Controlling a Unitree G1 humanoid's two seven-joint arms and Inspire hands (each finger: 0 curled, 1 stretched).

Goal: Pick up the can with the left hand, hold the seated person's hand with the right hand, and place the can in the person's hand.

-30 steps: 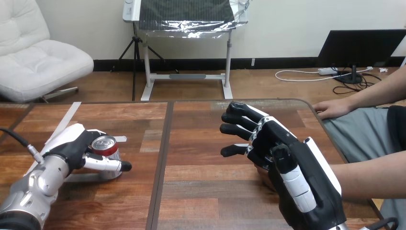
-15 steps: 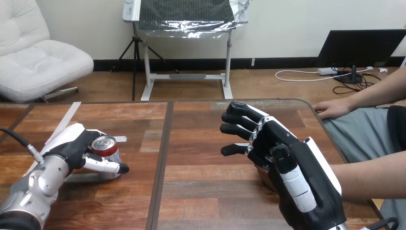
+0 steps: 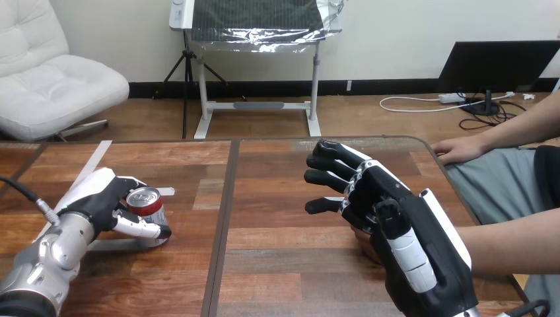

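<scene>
Standing upright on the surface [image 3: 277,251] at the robot's left, the can [image 3: 146,201] sits inside the left hand [image 3: 99,198], whose fingers [image 3: 142,228] curl round it. The right hand [image 3: 403,224], fingers apart, lies over the person's hand [image 3: 362,238], well to the can's right.

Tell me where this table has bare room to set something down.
Bare table lies between the can and the right hand, and beyond both toward the far edge. Crowded: the left hand is round the can; the right hand covers the person's hand.
</scene>
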